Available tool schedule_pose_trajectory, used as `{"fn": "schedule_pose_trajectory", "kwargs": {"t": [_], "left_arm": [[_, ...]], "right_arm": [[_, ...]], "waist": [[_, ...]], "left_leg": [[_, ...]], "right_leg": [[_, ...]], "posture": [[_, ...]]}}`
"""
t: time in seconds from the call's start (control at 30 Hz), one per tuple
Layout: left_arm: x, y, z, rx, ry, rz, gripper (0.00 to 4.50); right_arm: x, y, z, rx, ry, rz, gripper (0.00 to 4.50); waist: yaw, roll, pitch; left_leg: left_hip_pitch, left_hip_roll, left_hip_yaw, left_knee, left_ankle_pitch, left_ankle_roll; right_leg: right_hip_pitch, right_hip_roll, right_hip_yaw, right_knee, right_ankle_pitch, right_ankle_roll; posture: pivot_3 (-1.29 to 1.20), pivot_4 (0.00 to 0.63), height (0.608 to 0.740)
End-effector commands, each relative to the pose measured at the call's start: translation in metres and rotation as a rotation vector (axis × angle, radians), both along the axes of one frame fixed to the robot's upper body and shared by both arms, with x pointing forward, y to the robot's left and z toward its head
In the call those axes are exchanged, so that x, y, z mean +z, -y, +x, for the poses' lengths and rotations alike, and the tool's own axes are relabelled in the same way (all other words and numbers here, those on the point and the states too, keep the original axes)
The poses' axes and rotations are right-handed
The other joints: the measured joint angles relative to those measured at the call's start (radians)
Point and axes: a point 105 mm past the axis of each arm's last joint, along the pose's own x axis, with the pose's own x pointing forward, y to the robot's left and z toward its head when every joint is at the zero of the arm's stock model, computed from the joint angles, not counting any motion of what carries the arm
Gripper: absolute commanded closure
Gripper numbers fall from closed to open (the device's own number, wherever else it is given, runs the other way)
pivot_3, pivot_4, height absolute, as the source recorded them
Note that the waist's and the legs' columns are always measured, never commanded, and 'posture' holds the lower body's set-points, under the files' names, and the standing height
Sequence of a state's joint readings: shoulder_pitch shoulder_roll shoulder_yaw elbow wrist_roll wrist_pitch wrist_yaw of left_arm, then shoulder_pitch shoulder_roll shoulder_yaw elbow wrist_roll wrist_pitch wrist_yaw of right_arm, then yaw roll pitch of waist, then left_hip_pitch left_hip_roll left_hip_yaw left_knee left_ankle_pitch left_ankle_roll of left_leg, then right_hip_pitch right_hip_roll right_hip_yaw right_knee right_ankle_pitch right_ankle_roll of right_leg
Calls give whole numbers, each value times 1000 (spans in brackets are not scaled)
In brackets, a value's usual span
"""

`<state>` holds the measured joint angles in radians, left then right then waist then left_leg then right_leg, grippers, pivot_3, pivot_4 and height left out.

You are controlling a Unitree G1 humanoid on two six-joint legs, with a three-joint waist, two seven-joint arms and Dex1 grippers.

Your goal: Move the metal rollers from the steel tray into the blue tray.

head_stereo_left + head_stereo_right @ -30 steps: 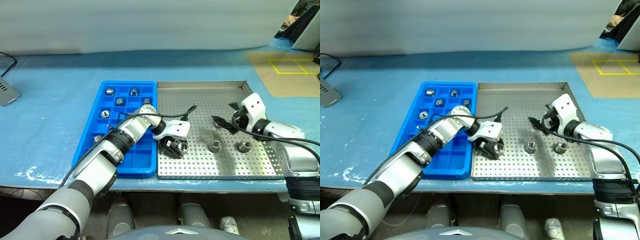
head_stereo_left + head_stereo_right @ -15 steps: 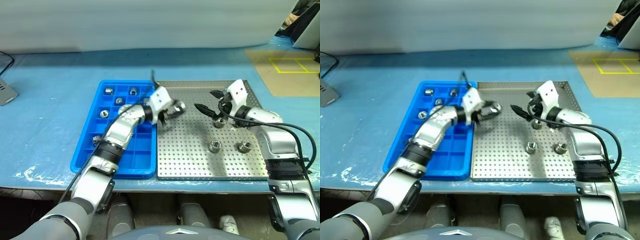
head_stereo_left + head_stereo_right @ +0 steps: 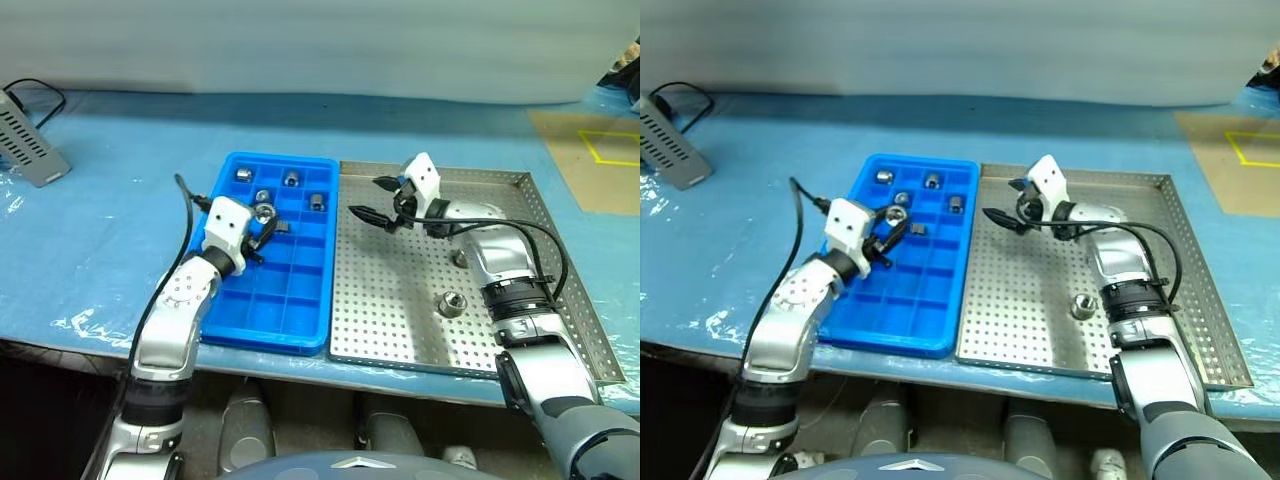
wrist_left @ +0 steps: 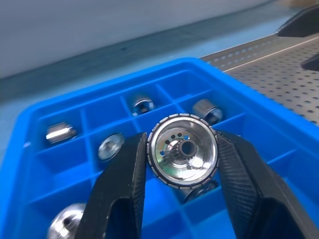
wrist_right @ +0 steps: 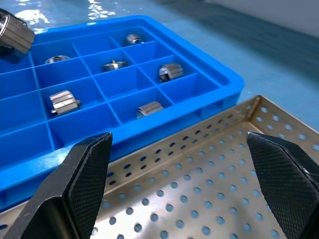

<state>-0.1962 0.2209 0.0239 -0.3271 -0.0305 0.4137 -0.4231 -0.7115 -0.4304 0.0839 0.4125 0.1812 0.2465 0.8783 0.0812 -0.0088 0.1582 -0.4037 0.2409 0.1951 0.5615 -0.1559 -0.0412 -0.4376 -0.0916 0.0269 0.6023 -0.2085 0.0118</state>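
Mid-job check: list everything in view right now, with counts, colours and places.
blue tray: one, blue, left of the steel tray
steel tray: one, silver, perforated, centre-right
rollers in blue tray: six, silvery, far compartments
rollers on steel tray: at least two, silvery, one partly behind the right arm
table cover: one, blue, under both trays
grey box: one, with cable, far left
tan board: one, yellow tape lines, far right
left gripper: over the blue tray, shut on held roller
right gripper: open, over the steel tray
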Motion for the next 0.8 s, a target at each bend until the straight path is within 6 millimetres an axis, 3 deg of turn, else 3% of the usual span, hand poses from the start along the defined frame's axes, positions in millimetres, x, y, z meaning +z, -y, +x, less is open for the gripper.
{"fn": "schedule_pose_trajectory", "kwargs": {"t": [0.03,0.3,0.43,0.57,0.77,0.8], "left_arm": [[4,-14,-8,62,13,33,2783],[-13,-20,-15,97,-70,64,2783],[-13,-13,-12,58,-80,52,1470],[-2,13,-7,-104,-75,-39,100],[27,59,16,-404,-23,-122,100],[28,74,19,-499,-32,-140,100]], "right_arm": [[12,-6,4,31,47,6,0],[10,-7,6,45,50,-5,0],[11,-3,5,34,57,-10,0],[15,9,4,-2,66,-7,0],[25,41,-8,-95,76,5,0],[27,52,-13,-126,78,5,0]], "waist": [[4,0,0],[15,0,0],[15,0,0],[16,0,0],[11,0,0],[11,0,0]], "left_leg": [[0,0,0,0,0,0],[0,0,0,0,0,-1],[0,0,0,0,0,-1],[0,0,0,0,1,-2],[1,-1,0,1,4,-5],[1,-1,0,2,4,-5]], "right_leg": [[0,0,0,0,0,0],[-1,0,0,0,0,0],[-1,0,0,1,0,0],[-1,0,0,2,0,0],[-1,1,2,4,0,0],[-1,1,3,4,0,0]], "posture": [[132,150,740],[134,150,740],[106,150,740],[33,150,740],[-116,150,740],[-145,150,740]]}}
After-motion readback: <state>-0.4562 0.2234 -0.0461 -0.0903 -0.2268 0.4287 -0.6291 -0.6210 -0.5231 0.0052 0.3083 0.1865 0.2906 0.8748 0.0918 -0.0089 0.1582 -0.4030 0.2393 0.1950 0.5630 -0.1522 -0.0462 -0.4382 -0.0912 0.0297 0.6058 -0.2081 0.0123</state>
